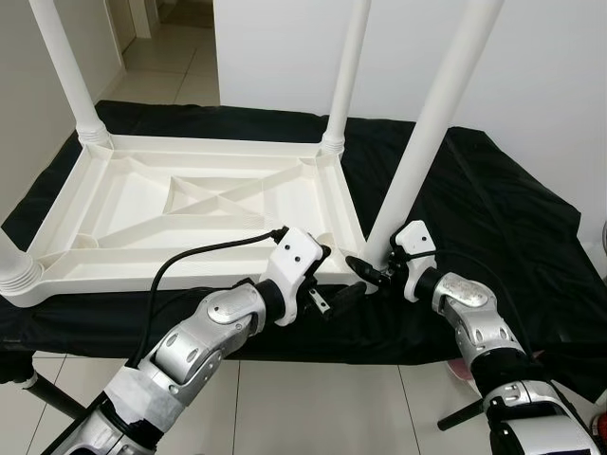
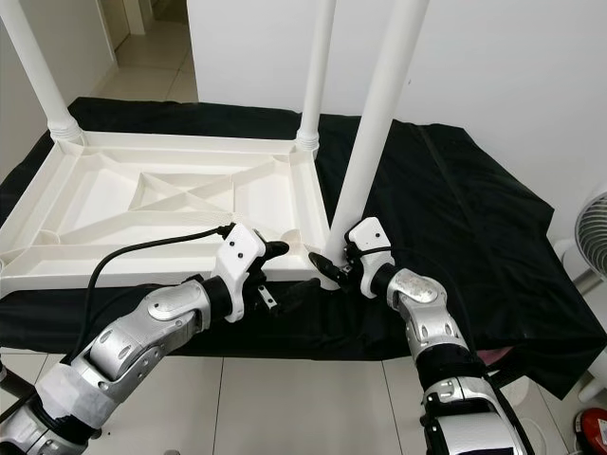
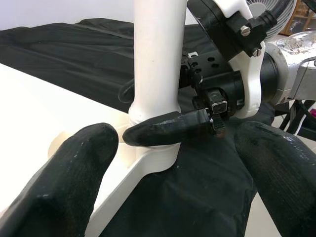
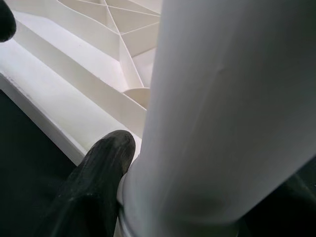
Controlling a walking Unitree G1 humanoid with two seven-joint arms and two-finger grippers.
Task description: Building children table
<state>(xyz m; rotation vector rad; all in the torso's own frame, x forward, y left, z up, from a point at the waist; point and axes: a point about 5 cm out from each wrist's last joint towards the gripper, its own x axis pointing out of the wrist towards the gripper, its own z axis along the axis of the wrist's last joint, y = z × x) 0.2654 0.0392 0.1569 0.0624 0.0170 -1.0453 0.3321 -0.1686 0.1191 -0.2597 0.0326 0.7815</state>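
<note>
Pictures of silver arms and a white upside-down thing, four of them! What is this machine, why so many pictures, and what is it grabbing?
It is a walking robot with two silver arms, each ending in two black fingers. Two pictures come from cameras in its head, looking down. The other two come from small cameras on its wrists, looking along the fingers.

On a black cloth lies a white children's table top, upside down, with legs pointing up. The right gripper is closed around the bottom of the nearest leg, where it meets the table's corner. In the left wrist picture you see one of its fingers pressed against that leg. The left gripper is open, close beside that corner, holding nothing.
</note>
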